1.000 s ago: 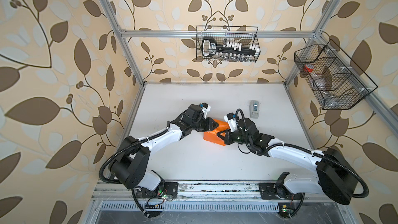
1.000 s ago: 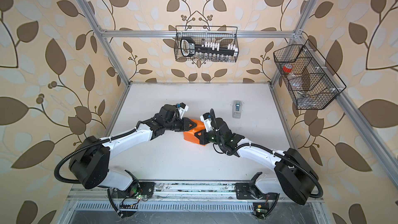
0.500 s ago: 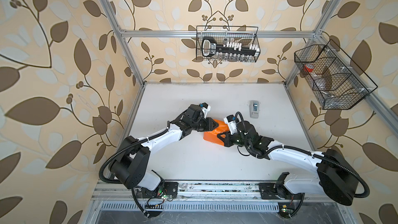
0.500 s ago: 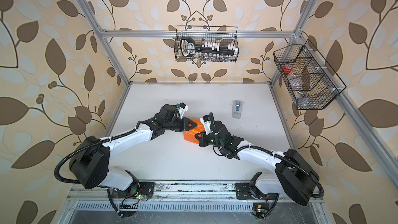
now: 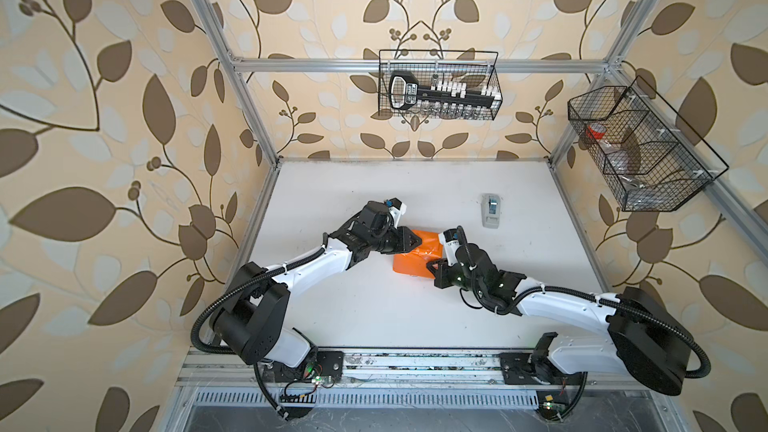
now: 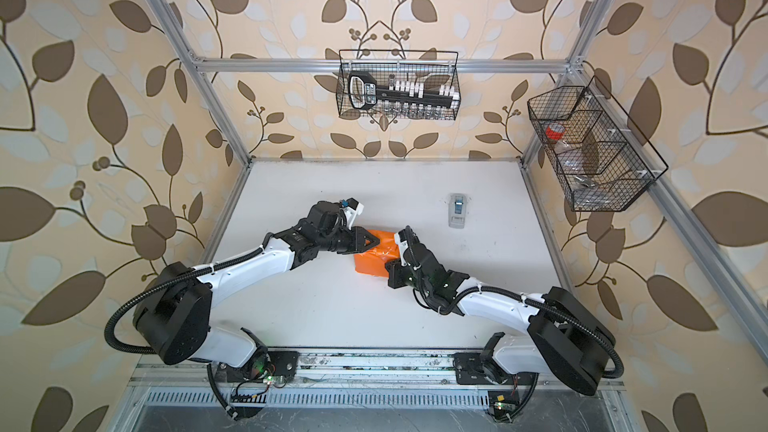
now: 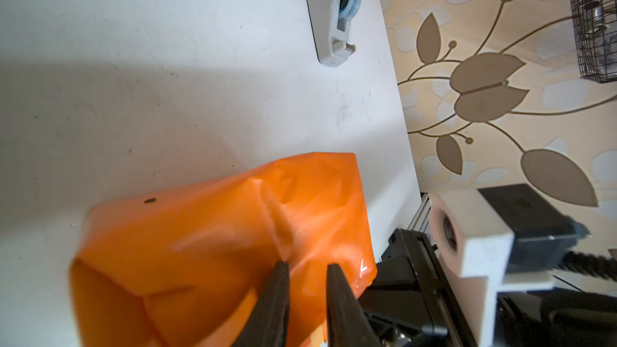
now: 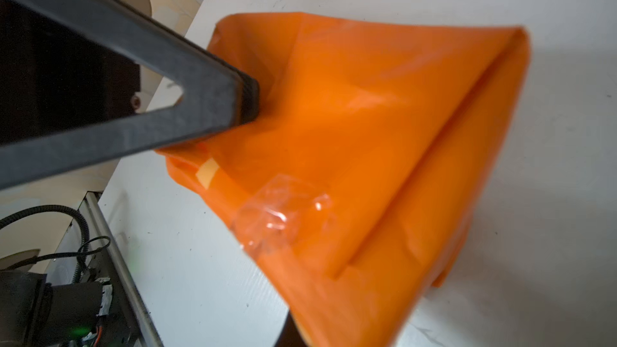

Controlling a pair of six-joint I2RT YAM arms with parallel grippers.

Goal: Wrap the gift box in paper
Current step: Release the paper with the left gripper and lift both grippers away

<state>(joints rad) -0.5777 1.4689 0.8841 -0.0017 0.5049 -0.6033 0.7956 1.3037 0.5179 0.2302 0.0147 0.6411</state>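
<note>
Left claw point(image 7: 307, 266), jaws slightly apart, presses the paper point(image 7: 200, 235) at its 9 o'clock; right claw point(image 5: 433, 268) closed at 4. Pull the flap taut before you tape.

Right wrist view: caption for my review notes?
Orange paper, folded into a parcel with clear tape, on the table; left gripper touches one end.

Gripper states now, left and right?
Left gripper: slightly open, tips against paper; grip unclear.
Right gripper: shut at paper's edge; grip hidden.
</note>
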